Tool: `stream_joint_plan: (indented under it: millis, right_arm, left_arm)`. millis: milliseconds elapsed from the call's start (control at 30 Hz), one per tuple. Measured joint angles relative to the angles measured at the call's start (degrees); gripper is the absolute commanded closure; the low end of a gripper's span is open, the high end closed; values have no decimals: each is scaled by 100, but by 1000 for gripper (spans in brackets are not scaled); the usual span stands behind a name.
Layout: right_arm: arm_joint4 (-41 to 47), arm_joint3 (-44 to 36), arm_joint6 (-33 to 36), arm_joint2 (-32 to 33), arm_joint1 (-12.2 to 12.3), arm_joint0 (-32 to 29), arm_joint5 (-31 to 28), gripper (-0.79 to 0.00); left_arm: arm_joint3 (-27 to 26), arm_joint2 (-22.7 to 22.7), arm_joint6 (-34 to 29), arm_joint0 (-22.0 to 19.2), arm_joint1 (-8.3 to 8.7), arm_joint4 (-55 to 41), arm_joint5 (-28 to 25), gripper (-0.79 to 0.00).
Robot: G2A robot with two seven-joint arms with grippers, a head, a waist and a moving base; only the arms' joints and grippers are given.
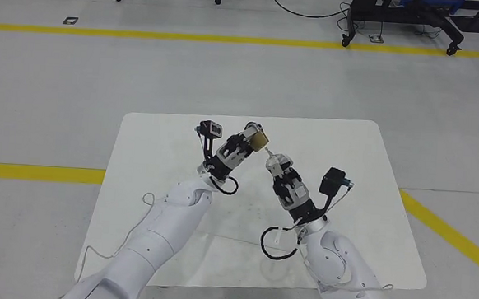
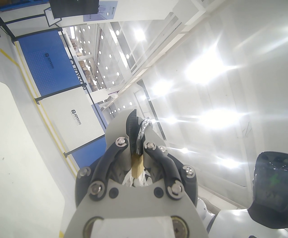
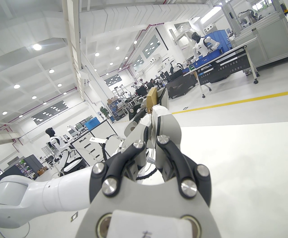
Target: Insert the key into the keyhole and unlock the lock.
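Left gripper (image 1: 251,140) pinches the brass lock (image 1: 260,137) in mid-air above the table (image 1: 371,157), keyhole (image 3: 148,110) facing 5 o'clock toward the right gripper (image 1: 277,162), which is clamped on the key (image 1: 268,152), its tip seemingly at the keyhole, lined up for insertion.

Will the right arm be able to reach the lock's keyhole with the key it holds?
Probably yes: the left arm holds the lock up, keyhole end toward the key, with nothing between them.

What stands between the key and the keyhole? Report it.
Nothing visible does. The key, clamped in the jaws of the right gripper, sits right at the lock held by the left gripper; no other object lies between them.
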Motion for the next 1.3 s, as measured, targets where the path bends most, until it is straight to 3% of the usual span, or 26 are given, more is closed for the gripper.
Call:
stream_joint_plan:
  millis: [767, 1300]
  right_arm:
    - [-179, 76, 64, -1, -131, 45, 129, 0]
    - [-363, -4, 178, 12, -208, -3, 413, 0]
  left_arm:
    - [75, -217, -117, 21, -101, 223, 97, 0]
    - [21, -291, 394, 85, -130, 1093, -231, 0]
